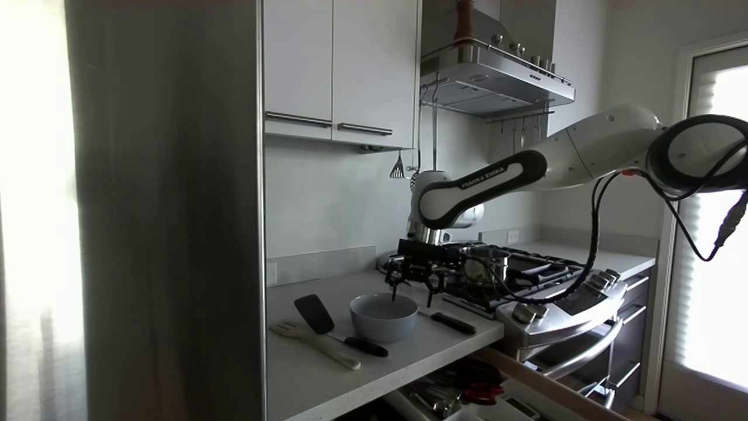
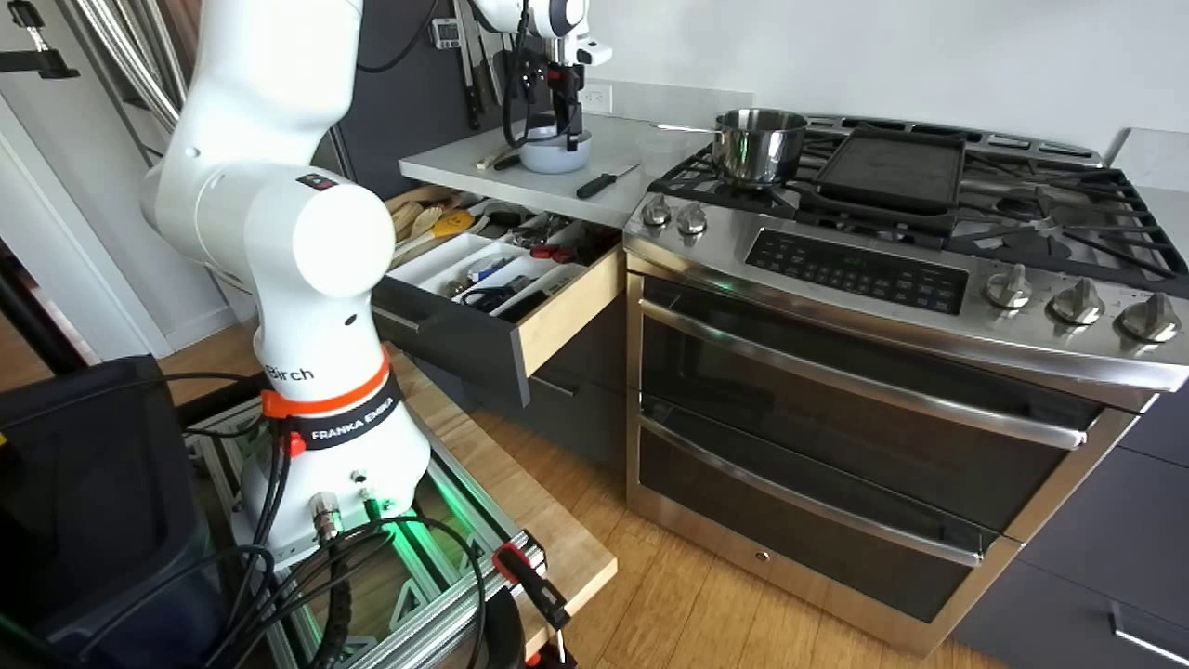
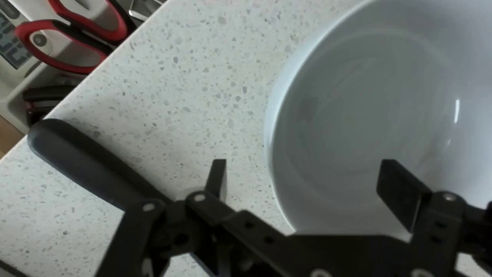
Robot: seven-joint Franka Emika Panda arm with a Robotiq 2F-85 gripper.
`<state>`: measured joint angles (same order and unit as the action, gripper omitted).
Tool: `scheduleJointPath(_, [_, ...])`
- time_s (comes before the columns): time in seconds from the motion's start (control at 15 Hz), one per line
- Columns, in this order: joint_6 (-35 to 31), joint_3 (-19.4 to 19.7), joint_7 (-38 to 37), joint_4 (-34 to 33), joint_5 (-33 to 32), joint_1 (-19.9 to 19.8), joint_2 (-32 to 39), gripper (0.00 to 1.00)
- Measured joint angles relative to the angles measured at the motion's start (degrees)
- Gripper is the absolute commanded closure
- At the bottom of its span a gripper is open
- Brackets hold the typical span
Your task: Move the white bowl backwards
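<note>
My gripper is spread, its fingers astride the rim of the bowl: in the wrist view, one over the hollow, the other outside, toward the knife. The bowl stands upright on the counter; whether I touch it, I cannot tell.

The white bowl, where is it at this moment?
In an exterior view, the white bowl stands on the counter, between the spatula at picture left and the knife at right.

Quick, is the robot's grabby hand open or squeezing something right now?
Gripper: open, holding nothing, spread across one edge of the white bowl.
</note>
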<state>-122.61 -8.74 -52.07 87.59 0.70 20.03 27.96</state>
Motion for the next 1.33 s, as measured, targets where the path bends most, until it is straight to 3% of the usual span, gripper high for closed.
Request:
scheduleJointPath(0.2, [-2.0, 0.2, 0.8, 0.6, 0.0, 0.1, 0.6, 0.18])
scheduleJointPath(0.27, [-2.4, 0.3, 1.1, 1.0, 0.0, 0.1, 0.6, 0.27])
scheduleJointPath(0.4, [-3.0, 0.5, 1.6, 1.4, 0.0, 0.1, 0.6, 0.30])
scheduleJointPath(0.47, [-3.2, 0.5, 1.9, 1.5, 0.0, 0.1, 0.6, 0.41])
scheduleJointPath(0.53, [-3.4, 0.6, 2.0, 1.6, 0.0, 0.1, 0.6, 0.42])
scheduleJointPath(0.73, [-4.1, 0.8, 2.6, 1.9, 0.0, 0.1, 0.3, 0.71])
scheduleJointPath(0.8, [-4.2, 0.8, 2.8, 2.0, 0.0, 0.1, 0.2, 0.76])
scheduleJointPath(1.07, [-4.2, 0.9, 4.2, 2.5, 0.0, 0.1, -0.1, 0.75])
scheduleJointPath(1.33, [-4.3, 0.9, 5.4, 2.8, 0.0, 0.2, -0.1, 0.81])
